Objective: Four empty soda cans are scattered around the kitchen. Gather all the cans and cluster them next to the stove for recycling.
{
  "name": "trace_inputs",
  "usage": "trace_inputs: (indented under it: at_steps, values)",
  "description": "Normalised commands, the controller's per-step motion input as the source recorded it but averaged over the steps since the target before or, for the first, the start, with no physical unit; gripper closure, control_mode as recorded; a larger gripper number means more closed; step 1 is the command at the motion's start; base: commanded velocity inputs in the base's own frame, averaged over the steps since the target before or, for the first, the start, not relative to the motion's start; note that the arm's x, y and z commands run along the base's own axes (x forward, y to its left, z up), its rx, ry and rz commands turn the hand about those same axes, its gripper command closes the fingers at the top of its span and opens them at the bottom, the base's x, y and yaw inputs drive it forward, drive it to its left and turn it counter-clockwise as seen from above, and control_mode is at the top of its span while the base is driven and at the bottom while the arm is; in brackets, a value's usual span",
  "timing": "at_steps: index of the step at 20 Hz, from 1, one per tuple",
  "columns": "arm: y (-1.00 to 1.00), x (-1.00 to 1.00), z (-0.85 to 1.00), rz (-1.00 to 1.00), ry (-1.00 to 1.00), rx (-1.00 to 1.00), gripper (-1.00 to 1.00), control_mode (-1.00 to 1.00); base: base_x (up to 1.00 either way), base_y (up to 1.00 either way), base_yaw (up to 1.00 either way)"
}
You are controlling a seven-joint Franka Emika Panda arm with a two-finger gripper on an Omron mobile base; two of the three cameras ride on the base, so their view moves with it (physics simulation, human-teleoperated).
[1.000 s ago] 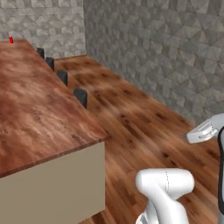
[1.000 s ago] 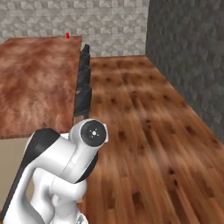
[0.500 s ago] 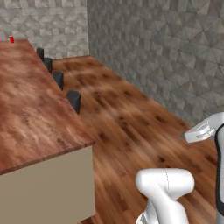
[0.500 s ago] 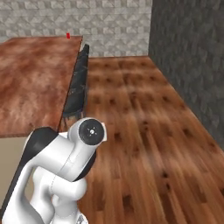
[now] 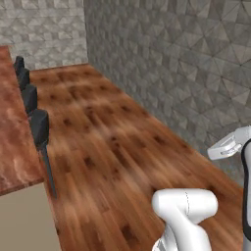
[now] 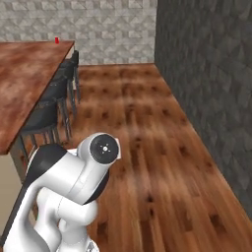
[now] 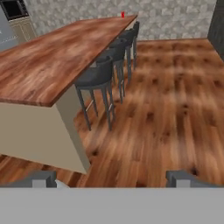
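I judge I'm on the fetching step: my base needs to travel the wood floor along the long counter and its stools before any reach. My claw stands wide open, holding nothing. The red soda can sits at the hand view's top centre, well apart from it.

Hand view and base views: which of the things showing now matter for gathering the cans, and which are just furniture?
Belongs to the job:
- red soda can at the far end of the island counter
- gripper, open and empty

Just standing about:
- bar stools along the counter's edge
- wooden floor
- stone walls
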Motion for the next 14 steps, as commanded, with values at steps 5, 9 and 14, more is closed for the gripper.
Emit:
trace_inputs:
  at_steps: [5,9,14]
  values:
    - [0.00,0.00,0.00,0.00,0.00,0.00,-1.00,1.00,0.15,-0.80,0.00]
    - [0.00,0.00,0.00,0.00,0.00,0.00,-1.00,1.00,0.19,-0.69,0.01]
    - [0.00,0.00,0.00,0.00,0.00,0.00,-1.00,1.00,0.36,-0.35,0.05]
